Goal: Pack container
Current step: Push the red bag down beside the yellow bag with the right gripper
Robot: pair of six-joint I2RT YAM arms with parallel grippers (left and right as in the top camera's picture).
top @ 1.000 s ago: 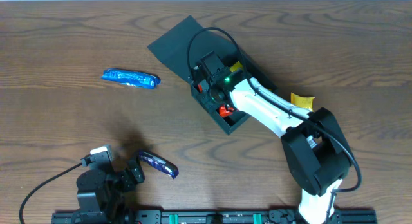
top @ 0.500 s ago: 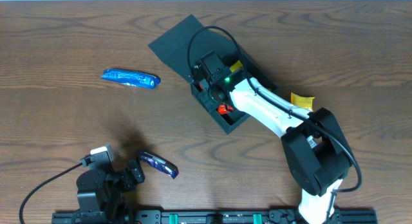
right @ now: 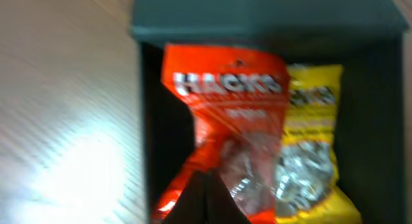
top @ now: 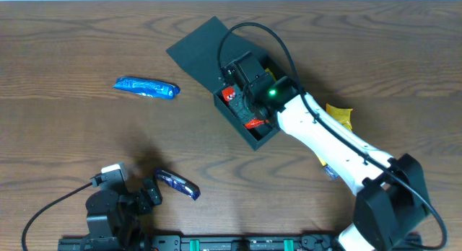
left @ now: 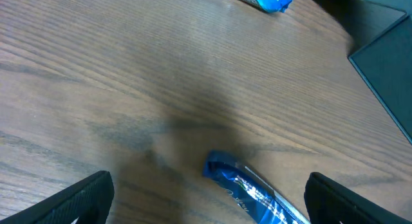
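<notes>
Right arm's elbow has swung toward the desk's right edge; right gripper (right: 206,197) pinched together above the container (top: 196,50). Container: open, lid folded back, near the desk's middle, right of centre, holding a red packet (right: 219,114) and a yellow packet (right: 312,140). Left gripper (top: 149,194): spread wide near the front-left corner, a dark blue packet (top: 177,185) just beside it.

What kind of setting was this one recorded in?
Probably a robot test bench, not a home or shop: two arms based at a rail along a wood-grain table, with a teal container and loose snack packets laid out.
</notes>
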